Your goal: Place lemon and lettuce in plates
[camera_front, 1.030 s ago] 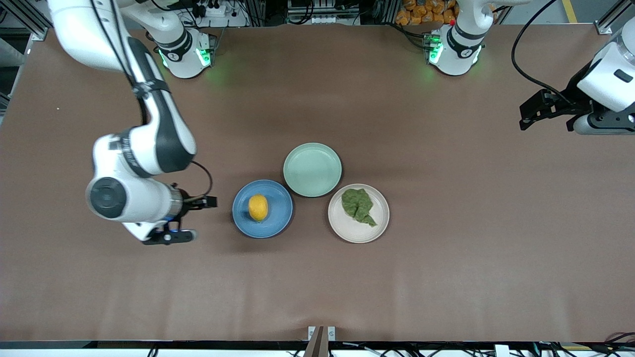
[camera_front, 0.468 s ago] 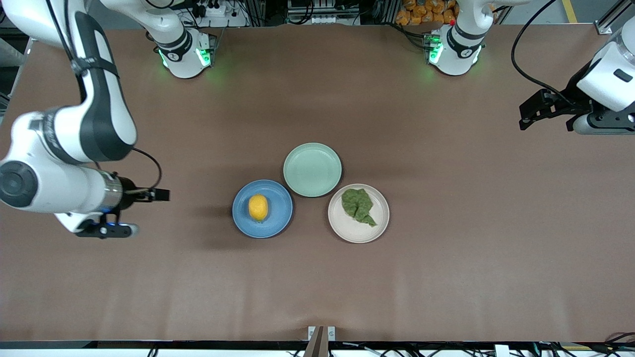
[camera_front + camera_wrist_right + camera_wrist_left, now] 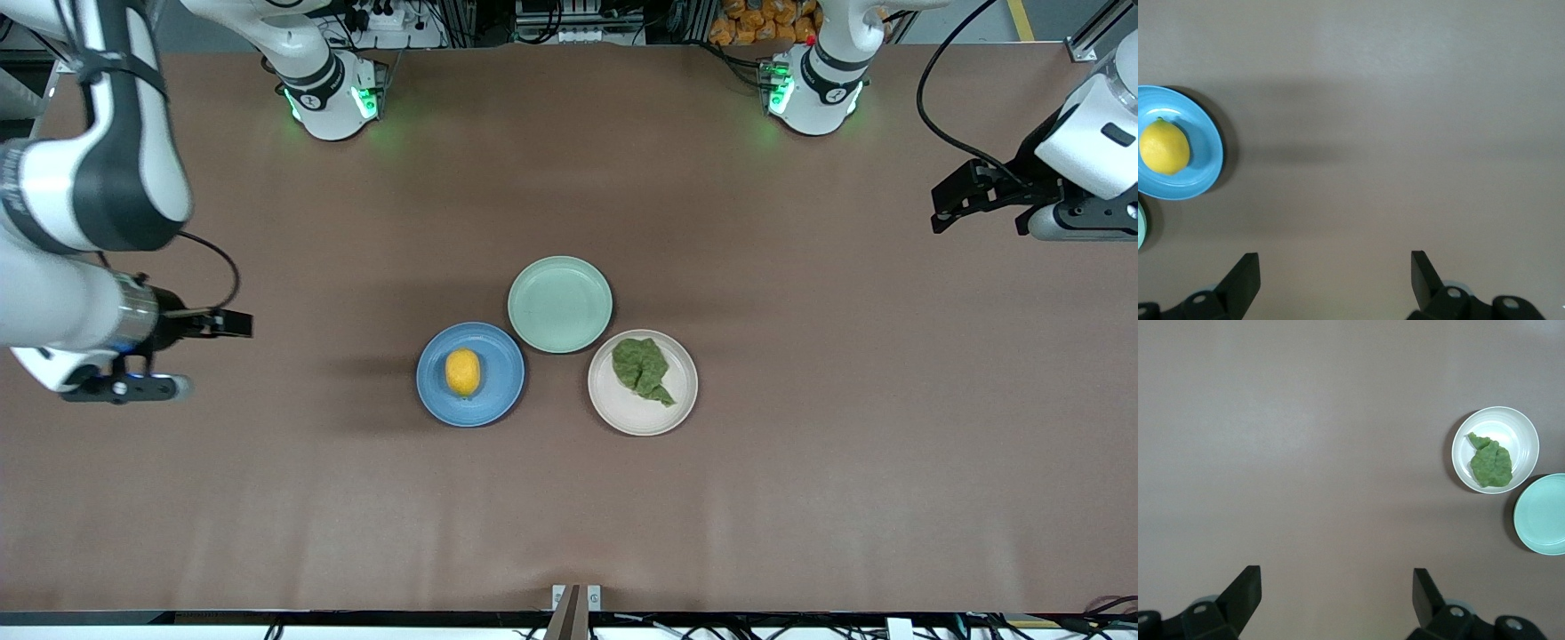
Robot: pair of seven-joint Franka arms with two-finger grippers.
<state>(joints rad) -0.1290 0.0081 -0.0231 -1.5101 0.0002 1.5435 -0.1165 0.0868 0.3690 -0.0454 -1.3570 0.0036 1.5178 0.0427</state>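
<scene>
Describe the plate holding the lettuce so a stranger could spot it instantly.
Three plates cluster mid-table. The beige-white plate sits toward the left arm's end, touching the empty mint-green plate. It alone carries the lettuce; the blue plate holds the lemon.

High front view, two down-facing wrist views

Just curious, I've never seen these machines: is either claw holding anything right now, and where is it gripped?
Nothing is held. The left gripper and right gripper are open over bare table.
</scene>
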